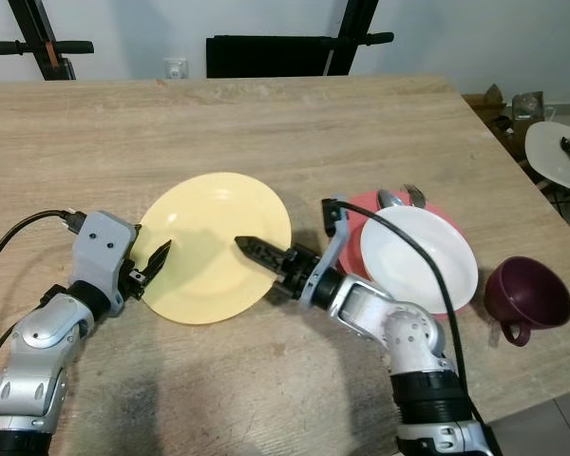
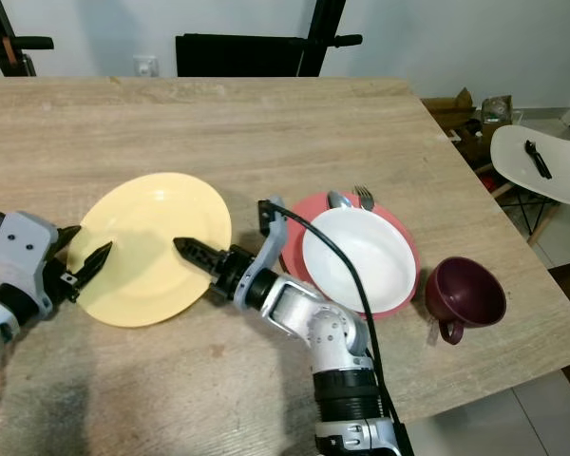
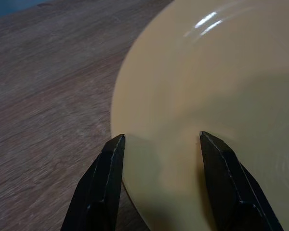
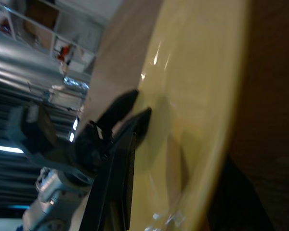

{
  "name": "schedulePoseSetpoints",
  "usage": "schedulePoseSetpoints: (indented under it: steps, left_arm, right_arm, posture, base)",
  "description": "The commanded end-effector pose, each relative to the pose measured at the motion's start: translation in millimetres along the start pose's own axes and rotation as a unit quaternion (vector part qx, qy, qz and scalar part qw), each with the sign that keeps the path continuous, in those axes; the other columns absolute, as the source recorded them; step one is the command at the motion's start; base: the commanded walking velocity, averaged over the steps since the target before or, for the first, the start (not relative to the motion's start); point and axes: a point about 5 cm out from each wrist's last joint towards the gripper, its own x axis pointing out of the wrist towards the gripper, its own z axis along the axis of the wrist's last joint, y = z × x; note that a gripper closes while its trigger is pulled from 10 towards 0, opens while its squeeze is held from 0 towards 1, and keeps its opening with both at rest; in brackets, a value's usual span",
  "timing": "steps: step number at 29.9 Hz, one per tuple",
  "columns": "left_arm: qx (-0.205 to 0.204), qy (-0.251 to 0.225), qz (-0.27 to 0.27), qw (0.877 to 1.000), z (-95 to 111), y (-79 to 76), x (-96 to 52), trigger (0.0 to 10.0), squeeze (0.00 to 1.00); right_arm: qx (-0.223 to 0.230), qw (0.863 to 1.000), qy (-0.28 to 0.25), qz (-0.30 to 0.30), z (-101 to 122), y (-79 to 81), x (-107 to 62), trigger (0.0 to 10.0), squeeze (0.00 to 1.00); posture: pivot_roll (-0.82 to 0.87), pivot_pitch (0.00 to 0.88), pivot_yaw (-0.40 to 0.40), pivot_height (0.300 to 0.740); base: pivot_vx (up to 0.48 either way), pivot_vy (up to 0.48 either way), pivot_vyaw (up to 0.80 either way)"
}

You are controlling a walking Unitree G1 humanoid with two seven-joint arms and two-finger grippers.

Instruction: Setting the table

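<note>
A yellow plate [image 1: 214,242] lies on the wooden table [image 1: 266,123] in front of me. My left gripper [image 1: 160,256] is at the plate's left rim and is open. One of its fingers [image 3: 103,183] is over the wood and the other is over the plate [image 3: 207,72]. My right gripper [image 1: 247,247] reaches in from the plate's right side, open. One of its fingers [image 4: 118,178] hovers above the plate's surface [image 4: 197,72], and the other is dark below the rim. Neither gripper holds anything.
To the right, a white bowl [image 1: 418,258] sits on a red plate [image 1: 361,207], with a spoon [image 1: 391,199] and a fork [image 1: 415,196] behind the bowl. A maroon cup [image 1: 525,296] stands near the table's right edge. A white chair [image 1: 560,157] is beyond that edge.
</note>
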Motion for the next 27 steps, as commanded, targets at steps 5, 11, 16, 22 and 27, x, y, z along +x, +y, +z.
schedulePoseSetpoints:
  steps: [5,11,16,22,27]
  left_arm:
    - [-0.033,0.089,-0.022,0.995,-37.7,-16.9,-7.8,10.0,0.00]
    - [-0.033,0.089,-0.027,0.995,-37.7,-19.6,-7.8,10.0,0.00]
    - [-0.031,0.090,-0.027,0.995,-36.8,-17.8,-7.7,10.0,0.00]
    - [-0.032,0.090,-0.030,0.995,-36.6,-19.3,-7.9,10.0,0.00]
    - [-0.034,0.081,-0.027,0.996,-33.0,-19.2,-5.6,10.0,0.00]
  right_arm:
    - [0.003,1.000,0.019,-0.009,-10.4,-6.0,4.8,10.0,0.00]
    - [0.003,1.000,-0.007,-0.010,-5.8,-6.6,11.4,1.6,0.00]
    - [-0.002,1.000,-0.027,-0.010,-1.0,-7.4,12.7,0.0,0.00]
    - [-0.001,0.999,-0.040,-0.009,1.2,-8.5,14.1,0.0,0.00]
    - [-0.008,0.999,-0.045,-0.013,2.6,-10.1,13.8,0.0,0.00]
  posture:
    - [-0.02,0.148,-0.112,0.740]
    - [-0.02,0.147,-0.104,0.740]
    - [-0.02,0.149,-0.101,0.740]
    - [-0.02,0.151,-0.099,0.740]
    - [-0.02,0.151,-0.099,0.740]
  base:
    - [0.000,0.000,0.00]
    - [0.000,0.000,0.00]
    - [0.000,0.000,0.00]
    - [0.000,0.000,0.00]
    - [0.000,0.000,0.00]
